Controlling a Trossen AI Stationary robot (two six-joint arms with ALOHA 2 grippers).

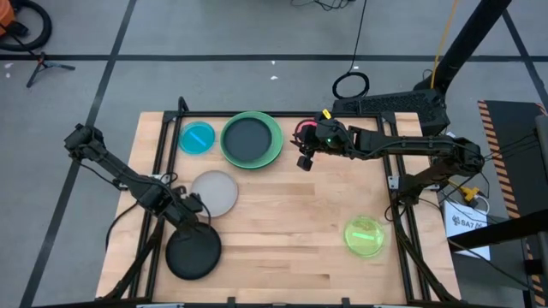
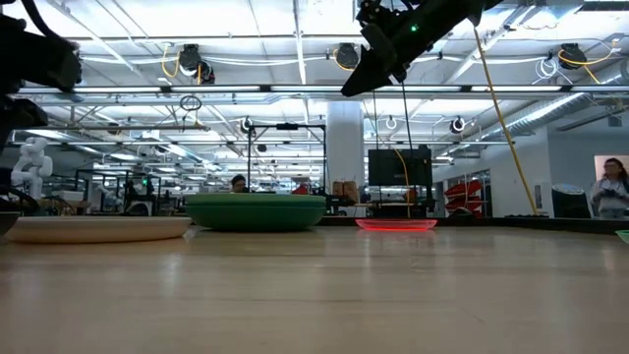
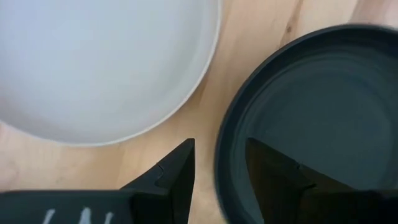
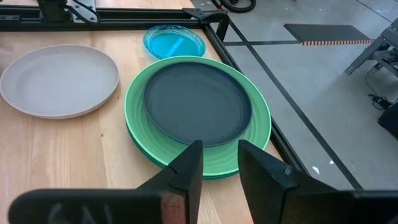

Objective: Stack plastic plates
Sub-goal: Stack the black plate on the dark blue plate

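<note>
A black plate [image 1: 193, 255] lies near the table's near-left corner, with a grey plate [image 1: 214, 192] just beyond it. My left gripper [image 3: 219, 146] is open. One finger stands outside the black plate's far rim [image 3: 217, 155] and the other over its inside. A dark plate [image 4: 198, 104] rests inside a green plate [image 4: 140, 140] at the far edge. A small blue plate [image 1: 198, 138] lies to its left. My right gripper [image 1: 305, 162] is open and holds nothing. It hangs high [image 2: 356, 84] beside the green plate. A pink plate [image 2: 396, 224] lies beyond it, and a yellow-green plate [image 1: 366, 235] lies to the right.
A black metal frame [image 1: 163, 145] runs along the table's left, far and right edges. Bare wood [image 1: 282, 231] spans the middle of the table between the plates. Beyond the table, the low view shows a large room with a person [image 2: 609, 187] far off.
</note>
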